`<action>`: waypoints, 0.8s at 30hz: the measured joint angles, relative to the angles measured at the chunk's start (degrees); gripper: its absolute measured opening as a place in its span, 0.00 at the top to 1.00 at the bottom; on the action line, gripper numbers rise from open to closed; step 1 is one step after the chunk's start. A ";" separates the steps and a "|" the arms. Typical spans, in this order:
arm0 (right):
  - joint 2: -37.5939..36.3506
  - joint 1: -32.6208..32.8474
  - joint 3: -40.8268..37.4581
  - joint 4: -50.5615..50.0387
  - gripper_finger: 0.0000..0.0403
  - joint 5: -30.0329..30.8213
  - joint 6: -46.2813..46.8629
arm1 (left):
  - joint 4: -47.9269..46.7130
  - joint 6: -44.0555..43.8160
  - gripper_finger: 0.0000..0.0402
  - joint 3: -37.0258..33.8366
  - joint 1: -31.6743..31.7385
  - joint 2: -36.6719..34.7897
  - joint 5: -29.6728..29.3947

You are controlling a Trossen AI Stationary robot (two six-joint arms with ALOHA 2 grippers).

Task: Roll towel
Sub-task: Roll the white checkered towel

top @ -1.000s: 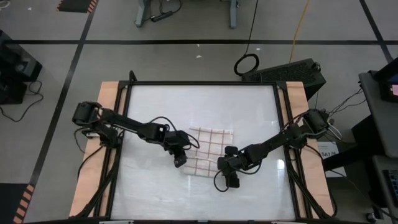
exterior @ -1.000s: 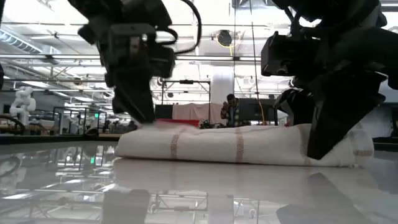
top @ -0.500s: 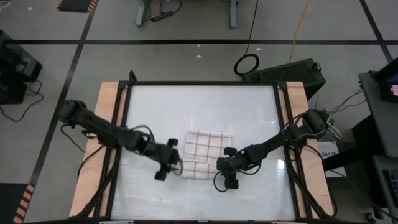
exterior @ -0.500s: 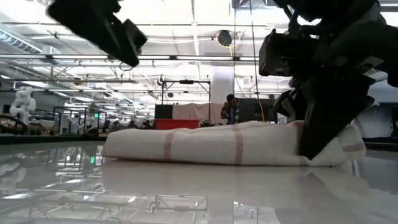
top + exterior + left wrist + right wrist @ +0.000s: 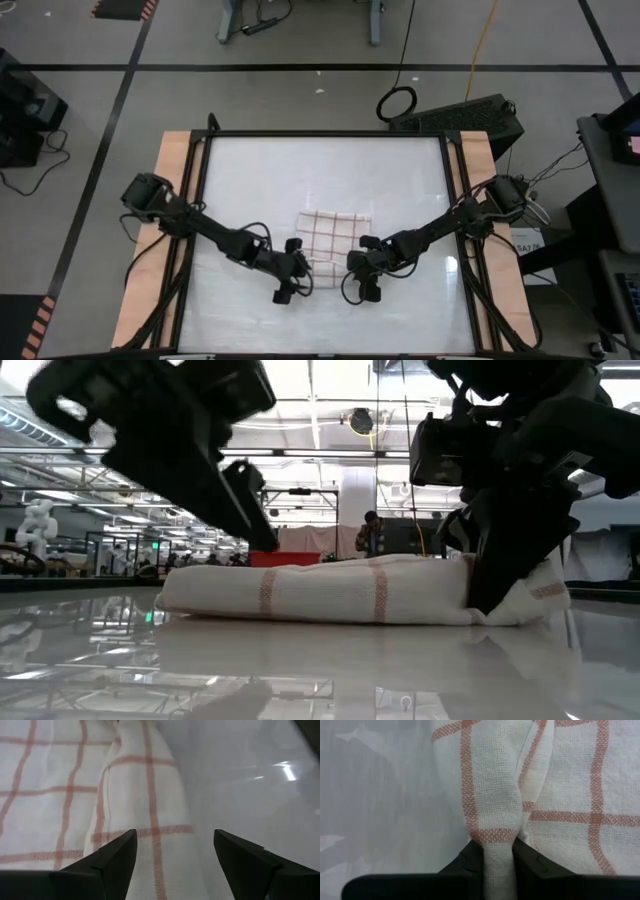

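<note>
The thin white cloth towel with red-brown grid lines (image 5: 330, 240) is lying partly rolled at the glossy white worktop's (image 5: 400, 170) near centre. The right end effector (image 5: 497, 857) is pinching the roll's right end, probably to anchor it, while the left end effector (image 5: 175, 850) is hanging spread wide and empty at its left end.

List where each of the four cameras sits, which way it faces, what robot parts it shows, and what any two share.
High view: overhead, looking straight down at the table; both arms, left gripper, right gripper.
Low view: tabletop height, looking level across at the rolled edge; both arms from below.
Left wrist view: looks past its open fingers.
Right wrist view: its fingers pinch a fold.
Shared: all four show the towel.
</note>
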 joint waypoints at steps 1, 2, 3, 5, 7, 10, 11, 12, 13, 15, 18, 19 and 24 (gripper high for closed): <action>0.00 0.00 0.00 0.10 0.87 0.03 -0.03 | 0.00 -0.05 0.33 0.00 -0.24 0.55 -0.88; 0.00 0.00 0.00 0.17 0.87 0.05 -0.08 | -0.01 -0.15 0.33 0.00 -0.56 1.13 -1.88; 0.00 -0.02 0.00 0.32 0.87 0.05 -0.16 | -0.01 -0.61 0.33 0.00 -0.88 1.62 -3.20; 0.00 0.00 0.00 0.52 0.87 0.09 -0.22 | 0.13 -1.05 0.33 0.00 -1.29 2.45 -4.71; 0.00 -0.04 0.00 0.66 0.87 0.16 -0.17 | 0.53 -1.15 0.33 0.00 -1.47 2.91 -4.57; 0.00 -0.04 0.00 0.69 0.88 0.25 -0.17 | 0.10 -2.58 0.33 0.02 -1.63 3.61 -4.70; 0.00 -0.04 0.00 0.70 0.88 0.25 -0.17 | -0.30 -2.51 0.33 0.02 -1.66 3.74 -4.95; 0.00 -0.04 0.00 0.73 0.88 0.26 -0.17 | -0.62 -2.37 0.33 0.02 -1.66 3.79 -5.61; 0.00 -0.04 0.00 0.73 0.88 0.25 -0.22 | -0.84 -2.07 0.33 0.03 -1.66 3.90 -6.51; 0.00 -0.02 0.00 0.78 0.88 0.29 -0.73 | -1.76 -1.11 0.33 0.19 -1.21 5.07 -6.16; 0.00 -0.04 0.00 1.04 0.88 0.40 -1.56 | -3.41 -0.69 0.34 0.33 -0.39 7.05 -2.24; 0.00 -0.04 0.00 1.07 0.88 0.40 -1.90 | -3.60 -0.70 0.35 0.31 -0.23 7.69 -1.08; 0.00 -0.04 0.00 1.65 0.88 0.02 -1.66 | -4.12 -0.95 0.53 0.44 -0.02 8.52 2.70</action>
